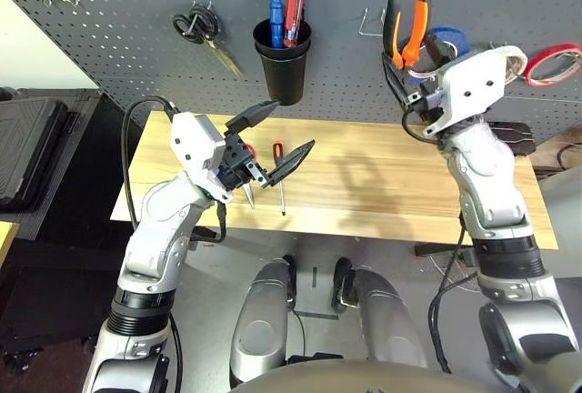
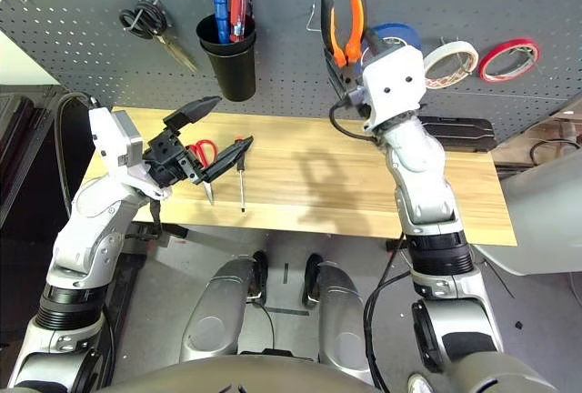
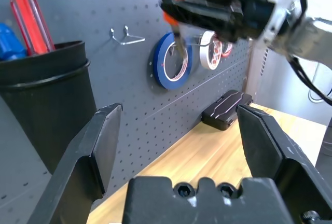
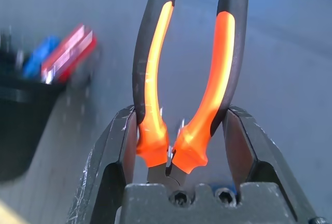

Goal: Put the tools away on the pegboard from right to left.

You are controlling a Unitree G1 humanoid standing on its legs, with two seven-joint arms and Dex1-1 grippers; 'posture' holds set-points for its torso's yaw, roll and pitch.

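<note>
Black-handled scissors (image 1: 202,29), blue tape ring (image 3: 171,60) and red tape ring (image 1: 551,64) hang above.

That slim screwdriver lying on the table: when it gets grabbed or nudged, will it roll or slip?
The screwdriver lies flat on the smooth wooden table, so a sideways nudge would probably roll it. It looks stiff, and likely light, being so thin. Its narrow shaft may slip between broad fingers; the thicker handle seems safer.

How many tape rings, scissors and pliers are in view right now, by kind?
Tape rings: 3 (blue tape ring, cream-white tape ring, red tape ring)
Scissors: 2 (black-handled scissors, red-handled scissors)
Pliers: 1 (orange-and-black-handled pliers, in the right claw)
Total: 6
</note>
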